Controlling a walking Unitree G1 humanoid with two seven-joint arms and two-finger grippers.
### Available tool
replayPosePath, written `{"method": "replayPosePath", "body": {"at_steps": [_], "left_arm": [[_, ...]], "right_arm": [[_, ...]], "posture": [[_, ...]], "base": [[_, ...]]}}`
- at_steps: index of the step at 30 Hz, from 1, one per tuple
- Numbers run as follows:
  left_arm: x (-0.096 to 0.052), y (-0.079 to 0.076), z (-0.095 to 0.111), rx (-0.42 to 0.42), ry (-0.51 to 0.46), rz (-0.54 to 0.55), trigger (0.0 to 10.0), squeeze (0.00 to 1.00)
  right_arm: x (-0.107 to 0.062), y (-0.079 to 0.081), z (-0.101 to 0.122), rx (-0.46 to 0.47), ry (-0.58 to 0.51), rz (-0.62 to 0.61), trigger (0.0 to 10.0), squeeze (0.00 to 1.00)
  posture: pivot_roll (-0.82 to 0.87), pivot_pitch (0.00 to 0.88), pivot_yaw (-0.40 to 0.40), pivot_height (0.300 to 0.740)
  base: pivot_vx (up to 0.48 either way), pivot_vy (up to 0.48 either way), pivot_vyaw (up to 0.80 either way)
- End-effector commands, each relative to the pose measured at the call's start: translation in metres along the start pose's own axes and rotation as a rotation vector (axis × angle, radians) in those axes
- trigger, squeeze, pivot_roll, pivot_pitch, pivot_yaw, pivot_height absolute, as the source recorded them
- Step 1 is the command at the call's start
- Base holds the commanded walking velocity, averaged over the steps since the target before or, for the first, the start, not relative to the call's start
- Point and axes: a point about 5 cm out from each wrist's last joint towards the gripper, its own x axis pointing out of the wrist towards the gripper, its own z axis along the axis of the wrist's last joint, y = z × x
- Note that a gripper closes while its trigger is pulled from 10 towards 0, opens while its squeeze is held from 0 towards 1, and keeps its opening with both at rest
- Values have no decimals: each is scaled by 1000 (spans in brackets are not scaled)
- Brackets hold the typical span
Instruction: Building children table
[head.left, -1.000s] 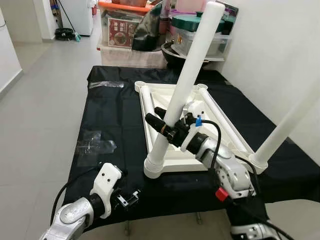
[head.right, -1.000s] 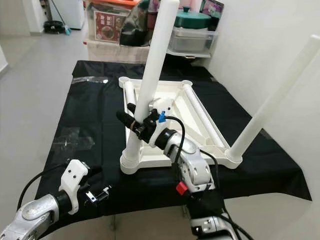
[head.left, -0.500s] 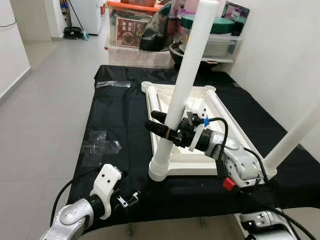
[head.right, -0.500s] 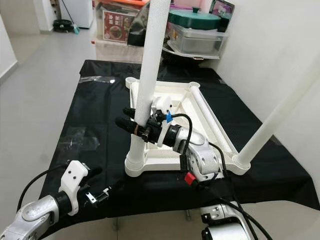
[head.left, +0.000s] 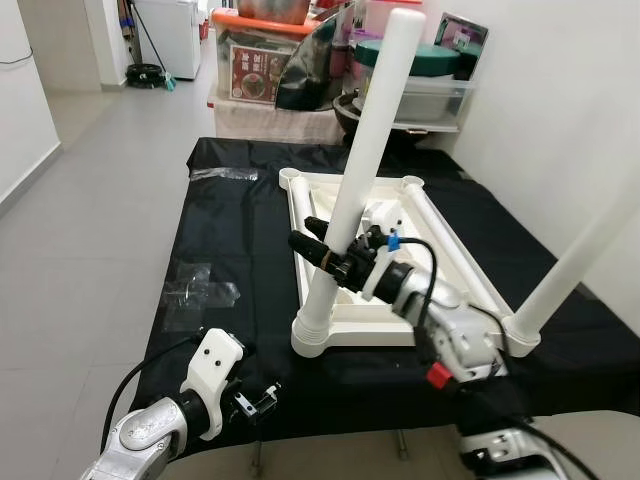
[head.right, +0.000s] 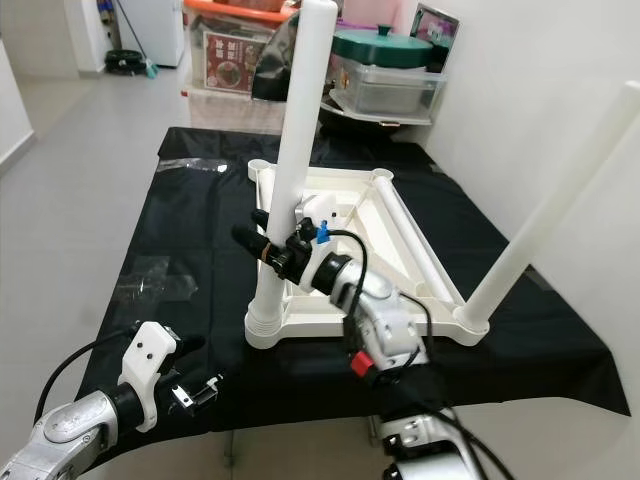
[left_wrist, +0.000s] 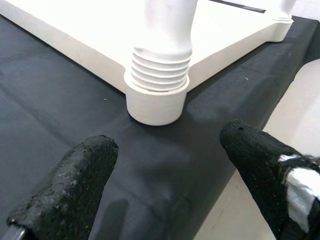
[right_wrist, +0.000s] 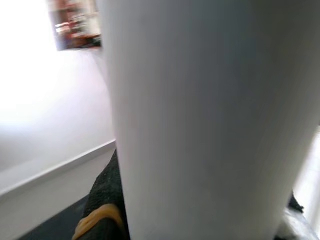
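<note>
A white children's table top (head.left: 385, 331) lies upside down on a black cloth. A white leg (head.left: 365, 150) stands in its near left corner socket (left_wrist: 156, 102), leaning slightly. My right gripper (head.left: 326, 256) is shut on this leg low down; in the right wrist view the leg (right_wrist: 200, 115) is pressed against one finger (right_wrist: 105, 200). A second leg (head.left: 580, 255) stands in the near right corner. Two more white tubes (head.left: 300, 205) lie inside the frame. My left gripper (left_wrist: 167, 142) hangs open near the table's front edge, short of the socket, holding nothing.
Clear plastic wrappers (head.left: 195, 290) lie on the cloth at the left. Storage boxes (head.left: 265, 70) and a green-lidded container (head.left: 405, 55) crowd the far end. A white wall (head.left: 560, 110) runs close along the right. Open floor (head.left: 90, 220) lies to the left.
The whole picture has shifted a little, so the camera moved. My right gripper stays shut on the leg and my left gripper stays by the front edge.
</note>
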Motion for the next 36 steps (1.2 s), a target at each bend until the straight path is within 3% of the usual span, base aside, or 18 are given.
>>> {"method": "replayPosePath", "body": {"at_steps": [1, 3, 4, 6, 10, 12, 17, 23, 29, 36], "left_arm": [[0, -2, -2, 2, 11, -5, 10000, 0], [0, -1, -2, 3, 11, -5, 10000, 0], [0, -1, -2, 3, 11, -5, 10000, 0], [0, -1, -2, 4, 10, -1, 10000, 0], [0, 0, -2, 5, 10, 0, 10000, 0], [1, -1, -2, 3, 8, 1, 10000, 0], [2, -2, -2, 2, 7, 3, 10000, 0], [0, -1, -3, -2, 7, 15, 10000, 0], [1, -1, -3, -4, 7, 13, 10000, 0], [1, -1, -3, -3, 8, 9, 10000, 0]], "right_arm": [[-14, -8, -48, 86, 215, -123, 0, 0], [-18, -14, -55, 72, 256, -262, 0, 0], [-18, -14, -55, 72, 256, -262, 0, 0], [-23, -18, -61, 36, 307, -378, 0, 0], [-24, -19, -63, 23, 321, -412, 0, 0], [-26, -21, -70, -25, 378, -502, 0, 0], [-27, -24, -72, -35, 390, -550, 0, 0], [-33, -37, -62, 3, 312, -821, 0, 0], [-32, -38, -50, 20, 242, -896, 0, 0], [-29, -39, -44, 27, 217, -901, 0, 0]], "posture": [[68, 0, -138, 740], [68, 0, -138, 740], [68, 0, -138, 740], [65, 0, -141, 740], [65, 0, -141, 740], [65, 0, -146, 740], [65, 0, -146, 740], [68, 0, -151, 740], [64, 0, -147, 740], [60, 0, -145, 740]], "base": [[0, 0, 0], [0, 0, 0], [0, 0, 0], [0, 0, 0], [0, 0, 0], [0, 0, 0], [0, 0, 0], [0, 0, 0], [0, 0, 0], [0, 0, 0]]}}
